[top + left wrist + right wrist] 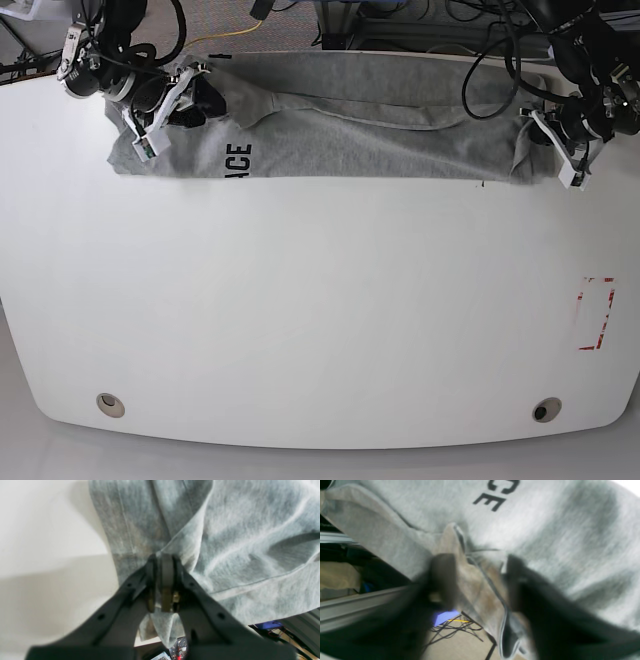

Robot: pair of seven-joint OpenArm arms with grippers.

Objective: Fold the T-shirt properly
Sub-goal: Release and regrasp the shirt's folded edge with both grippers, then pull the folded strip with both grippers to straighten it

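Left tool pinches T-shirt edge; right tool half-wide around a bunched fold. Grasp step: you'd close right, then lift both.

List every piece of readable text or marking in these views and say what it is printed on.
"ACE": black block letters on the T-shirt, read sideways in the base view; the word may run on under a fold.
"CE": the same print in the right wrist view, cut off by the frame edge.
Red dashed rectangle on the table: a marking, no words.
No other text is readable.
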